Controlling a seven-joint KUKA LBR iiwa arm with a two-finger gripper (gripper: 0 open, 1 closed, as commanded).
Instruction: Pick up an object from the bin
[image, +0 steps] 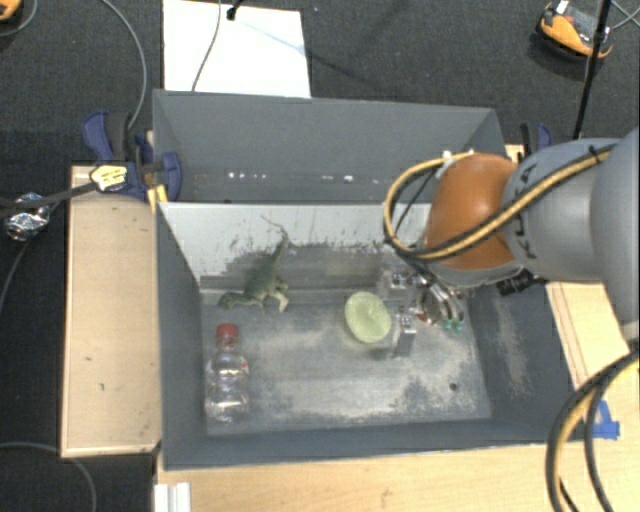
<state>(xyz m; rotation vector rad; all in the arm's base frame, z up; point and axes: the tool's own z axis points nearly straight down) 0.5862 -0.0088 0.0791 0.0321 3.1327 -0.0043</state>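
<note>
My gripper (402, 335) is down near the bin floor, right of the middle, its metal fingers pointing down and to the left. A pale green round ball-like thing (366, 318) lies right against its left side, touching or nearly touching a fingertip; I cannot tell whether it is between the fingers. A green toy lizard (263, 283) lies at the back left of the floor, well away from the gripper. A clear plastic bottle with a red cap (227, 374) lies at the front left corner.
The arm with its orange cover and looped cables comes in from the right over the bin's right wall. Bare bin floor stretches along the front and to the right of the gripper.
</note>
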